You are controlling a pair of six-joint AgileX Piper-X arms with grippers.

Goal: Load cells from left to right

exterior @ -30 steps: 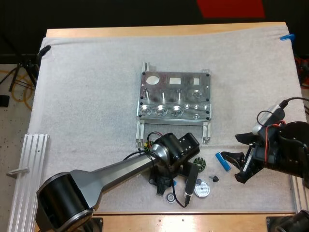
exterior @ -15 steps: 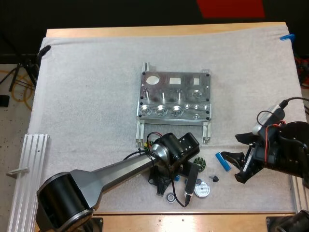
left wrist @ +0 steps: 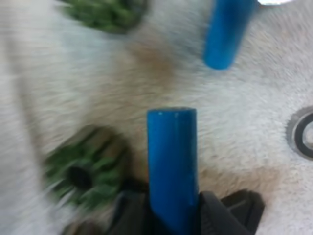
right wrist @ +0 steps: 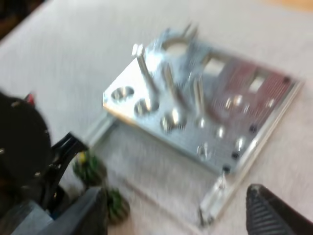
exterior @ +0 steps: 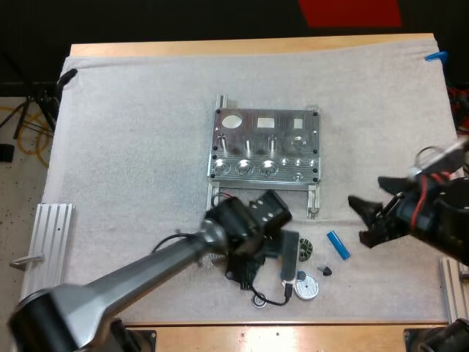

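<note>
Light was even, from overhead; the white mat (exterior: 132, 147) read bright. The metal fixture (exterior: 265, 147) showed glare spots at its near holes. Soft shadow lay under the left arm (exterior: 161, 257). The blue cylinder (left wrist: 172, 166) was lit flat.

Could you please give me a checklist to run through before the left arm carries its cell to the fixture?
1. Grip: left gripper shut on cell: ok.
2. Cell straight between the fingers: ok.
3. Cell lifted off mat: ok.
4. Front holes of fixture empty: ok.
5. Path: right gripper open, clear of fixture: ok.
6. Leftover: spare cell apart from both grippers: ok.
</note>
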